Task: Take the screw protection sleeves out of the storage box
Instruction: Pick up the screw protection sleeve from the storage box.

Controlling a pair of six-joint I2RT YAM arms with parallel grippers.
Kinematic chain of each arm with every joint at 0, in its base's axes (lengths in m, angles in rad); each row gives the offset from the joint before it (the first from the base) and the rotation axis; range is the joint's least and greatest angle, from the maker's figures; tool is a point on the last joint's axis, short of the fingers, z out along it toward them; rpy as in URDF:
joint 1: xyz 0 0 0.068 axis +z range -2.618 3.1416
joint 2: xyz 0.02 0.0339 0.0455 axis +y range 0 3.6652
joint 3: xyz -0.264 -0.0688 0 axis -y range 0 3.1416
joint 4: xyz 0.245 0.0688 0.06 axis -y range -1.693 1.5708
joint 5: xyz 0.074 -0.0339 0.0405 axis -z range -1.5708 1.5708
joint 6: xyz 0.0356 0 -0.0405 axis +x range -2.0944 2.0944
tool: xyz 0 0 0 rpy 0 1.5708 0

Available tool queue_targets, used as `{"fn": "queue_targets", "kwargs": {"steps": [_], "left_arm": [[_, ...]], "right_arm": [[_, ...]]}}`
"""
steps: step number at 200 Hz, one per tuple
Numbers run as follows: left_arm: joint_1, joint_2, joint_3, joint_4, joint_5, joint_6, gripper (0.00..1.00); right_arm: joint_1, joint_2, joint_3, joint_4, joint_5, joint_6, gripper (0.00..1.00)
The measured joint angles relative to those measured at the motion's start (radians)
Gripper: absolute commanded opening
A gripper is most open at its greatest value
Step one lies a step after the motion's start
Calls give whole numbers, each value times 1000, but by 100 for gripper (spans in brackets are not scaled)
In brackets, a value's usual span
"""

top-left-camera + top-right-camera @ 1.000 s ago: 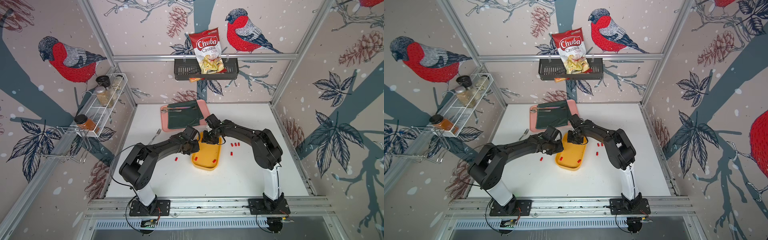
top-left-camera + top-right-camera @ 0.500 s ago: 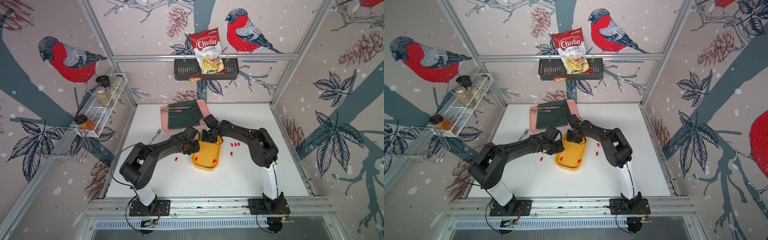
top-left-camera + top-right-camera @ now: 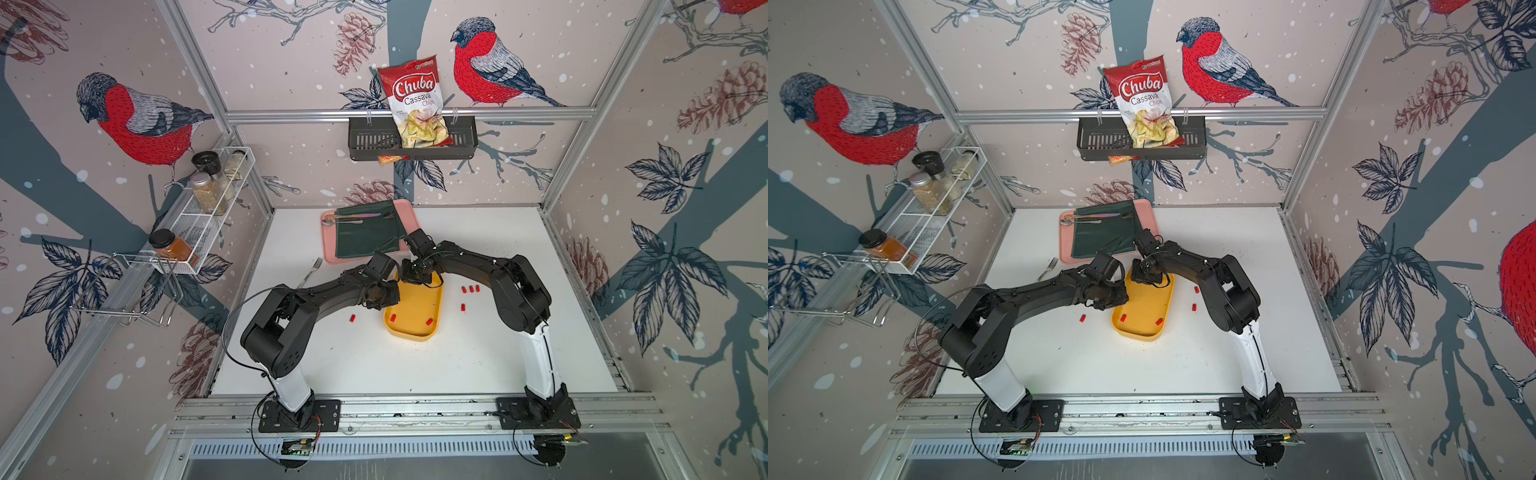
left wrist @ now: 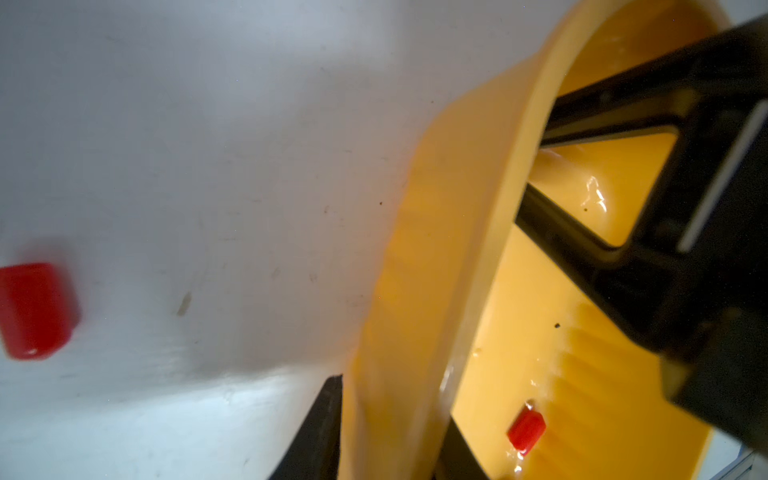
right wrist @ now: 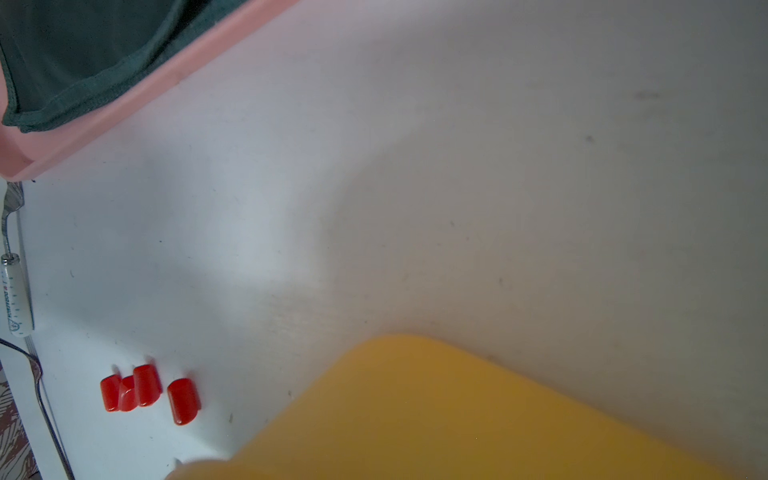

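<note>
A: Gripping what with the left pincer [image 3: 382,302]?

B: Clamped across the side wall of the storage box [image 3: 415,309], one finger outside and one inside, plain in the left wrist view. Hold that clamp firm and level, pinning the box to the desk [image 3: 490,340].

A: And the right pincer [image 3: 417,279]?

B: Nearly shut and still closing, tips down inside the box at the end farthest from the arm bases. Cannot tell whether pinching one of the screw protection sleeves [image 3: 429,321] or nothing: hidden at the tips in both top views, and no tips in the right wrist view.

A: So how to finish the pick well?

B: Rise straight up, slowly, and look for red between the tips before swinging anywhere. If caught, carry over the rim on the side away from the left pincer and set down beside the four sleeves [image 5: 145,390] lying there on the desk. If empty, spread the tips and come down again squarely over the next one.

A: How many left inside?

B: Two in sight, both on the box floor behind the pincers, toward the bases: one just behind the left pincer, one behind the right. Also one out on the desk, on the left pincer's outer side.

A: Main risk?

B: Rolling, probably. Better to close across the cylinder than along it, with no dragging on the floor of the box.
</note>
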Motion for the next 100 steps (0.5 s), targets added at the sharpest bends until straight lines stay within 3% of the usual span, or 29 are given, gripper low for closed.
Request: {"fn": "queue_targets", "kwargs": {"steps": [50, 100], "left_arm": [[0, 2, 13, -1, -1, 0, 35], [0, 10, 29, -6, -1, 0, 37]], "right_arm": [[1, -50, -8, -20, -2, -11, 7], [-9, -228, -54, -49, -39, -43, 5]]}}
